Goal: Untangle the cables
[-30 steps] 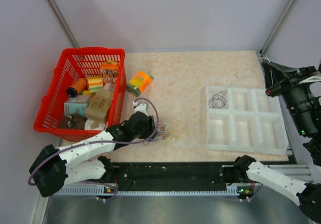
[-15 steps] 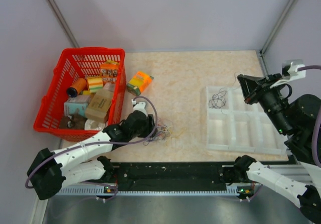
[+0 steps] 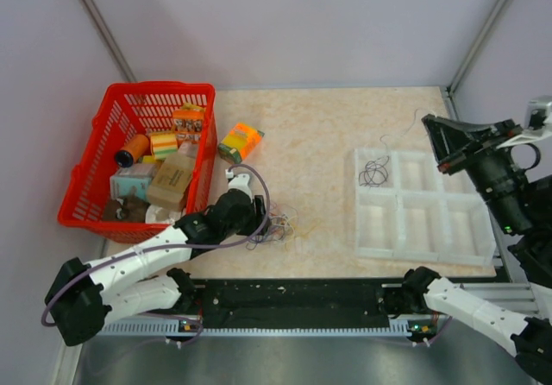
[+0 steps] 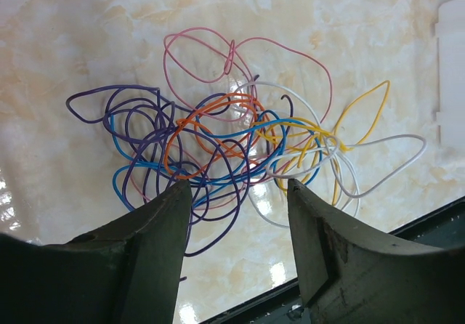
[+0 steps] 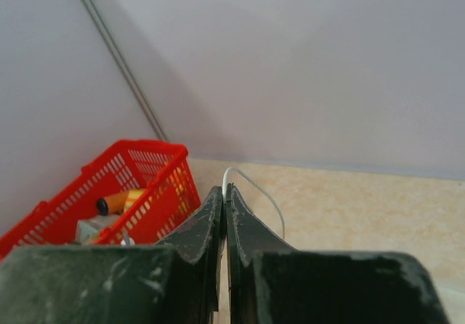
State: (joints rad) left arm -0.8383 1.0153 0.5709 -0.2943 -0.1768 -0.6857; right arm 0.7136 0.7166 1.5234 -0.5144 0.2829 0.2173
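- The left tool [image 4: 238, 187] hovers open above the table [image 3: 328, 130], its jaws straddling the near edge of the tangle of cables [image 4: 225, 139], where purple, blue, orange, yellow, white and pink loops are knotted together.
- The right tool [image 5: 224, 193], raised at the table's far right, is clenched on a white cable [image 5: 256, 186]. A black cable [image 3: 373, 173] lies coiled in a corner compartment of the white tray [image 3: 423, 249].
- Closing here would likely catch several strands at once, dragging the whole knot and pulling it tighter.
- The hair-thin white cable could slip from the pinch, or snag on the tray wall.
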